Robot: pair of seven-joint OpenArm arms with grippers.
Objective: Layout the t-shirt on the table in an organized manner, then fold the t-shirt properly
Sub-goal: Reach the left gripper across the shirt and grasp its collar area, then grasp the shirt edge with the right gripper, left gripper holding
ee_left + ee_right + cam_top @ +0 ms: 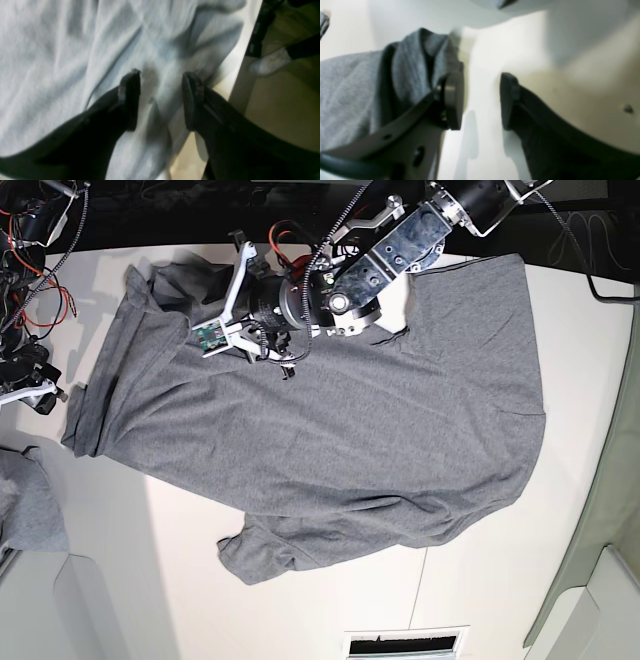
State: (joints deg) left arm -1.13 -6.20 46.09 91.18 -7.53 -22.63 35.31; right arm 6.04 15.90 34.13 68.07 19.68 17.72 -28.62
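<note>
- T-shirt (330,450) spread over most of table (480,600), roughly flat but wrinkly; one sleeve bunched at near edge, other side rumpled near far-left corner
- Looks soft, light, limp cotton – prob. sags and drags when lifted, no stiffness, not fragile, not slippery on pads
- Left gripper (161,100) hovering well above cloth near table edge, jaws well apart, nothing pinched
- Right gripper (481,101) at shirt's rumpled edge, jaws apart w/ bare table in the gap; fold of grey cloth lying on table below, off to one side, not clamped
- Best hold, by the look: hem corners or shoulder seams, pinching thicker doubled fabric; mid-panel grab likely to bunch it
</note>
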